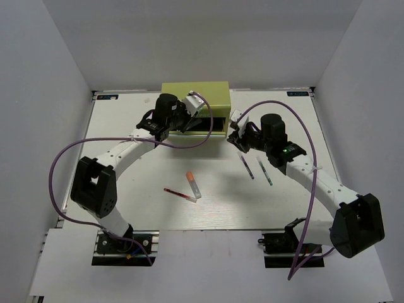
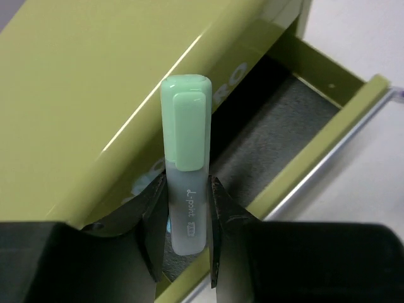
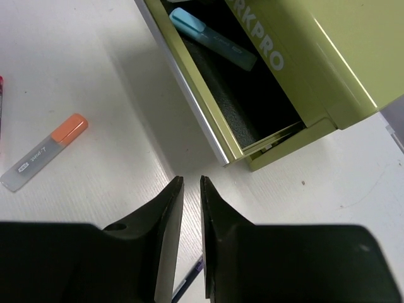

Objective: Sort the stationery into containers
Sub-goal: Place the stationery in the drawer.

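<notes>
My left gripper [image 2: 188,221] is shut on the pale green marker [image 2: 186,183], cap pointing away, above the open drawer [image 2: 284,126] of the yellow-green cabinet [image 1: 196,95]. In the top view the left gripper [image 1: 192,104] is over the drawer's left part. A light blue marker [image 3: 211,38] lies inside the drawer [image 3: 208,95]. My right gripper [image 1: 237,136] hovers over the table by the drawer's right end; its jaws [image 3: 191,183] are almost together with nothing between them. The orange-capped marker [image 1: 193,185], the red pen [image 1: 180,194] and two dark pens [image 1: 246,165] [image 1: 265,172] lie on the table.
The white table [image 1: 126,208] is walled in by grey panels at the left, right and back. Purple cables loop from both arms over the table. The orange-capped marker also shows in the right wrist view [image 3: 44,151], with a dark pen [image 3: 189,281] under the fingers.
</notes>
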Robot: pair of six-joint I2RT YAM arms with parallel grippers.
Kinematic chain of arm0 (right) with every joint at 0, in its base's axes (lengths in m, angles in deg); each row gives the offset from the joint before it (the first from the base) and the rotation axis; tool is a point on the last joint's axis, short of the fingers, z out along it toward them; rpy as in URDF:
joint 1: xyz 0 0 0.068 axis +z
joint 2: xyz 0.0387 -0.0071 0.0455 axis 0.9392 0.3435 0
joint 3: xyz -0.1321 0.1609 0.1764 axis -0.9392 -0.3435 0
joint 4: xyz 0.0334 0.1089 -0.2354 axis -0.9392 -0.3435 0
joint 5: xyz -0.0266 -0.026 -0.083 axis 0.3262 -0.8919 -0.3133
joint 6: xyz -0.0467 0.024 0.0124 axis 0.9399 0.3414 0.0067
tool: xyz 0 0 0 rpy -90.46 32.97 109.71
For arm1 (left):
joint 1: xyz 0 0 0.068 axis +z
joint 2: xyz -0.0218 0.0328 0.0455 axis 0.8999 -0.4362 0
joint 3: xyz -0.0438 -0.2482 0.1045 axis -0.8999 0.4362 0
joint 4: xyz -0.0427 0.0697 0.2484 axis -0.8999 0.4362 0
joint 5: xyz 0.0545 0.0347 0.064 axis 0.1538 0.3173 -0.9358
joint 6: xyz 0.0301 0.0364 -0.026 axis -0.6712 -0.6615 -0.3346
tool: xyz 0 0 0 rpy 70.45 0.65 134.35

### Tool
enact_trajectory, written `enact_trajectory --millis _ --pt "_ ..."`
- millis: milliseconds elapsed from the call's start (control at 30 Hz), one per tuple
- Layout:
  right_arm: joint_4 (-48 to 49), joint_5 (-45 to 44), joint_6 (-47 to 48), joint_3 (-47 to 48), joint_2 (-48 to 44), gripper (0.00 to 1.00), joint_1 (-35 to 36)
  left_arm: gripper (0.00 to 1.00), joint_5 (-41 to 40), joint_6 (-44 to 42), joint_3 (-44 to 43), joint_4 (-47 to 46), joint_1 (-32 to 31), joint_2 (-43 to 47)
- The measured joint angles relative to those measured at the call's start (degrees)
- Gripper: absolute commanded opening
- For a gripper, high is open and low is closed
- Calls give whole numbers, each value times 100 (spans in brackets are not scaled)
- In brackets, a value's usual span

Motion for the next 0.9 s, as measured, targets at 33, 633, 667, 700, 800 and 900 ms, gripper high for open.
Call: enact_trajectory --millis 33,633,667,700,800,900 --pt "0 9 0 -11 0 25 0 5 -63 -59 11 -55 0 -44" --pt "-39 743 337 -35 122 54 11 86 -553 -234 516 -568 -66 428" --pt "-48 826 365 -35 168 54 28 86 -588 -149 546 -579 -68 579" --pt "-61 894 404 -35 227 54 46 86 -632 -57 566 -581 -70 748" --pt "-170 1008 450 -35 446 54 192 93 -892 444 577 -560 -72 1390" --pt "-369 986 439 -35 763 52 540 100 -1344 1296 651 -378 -79 2164"
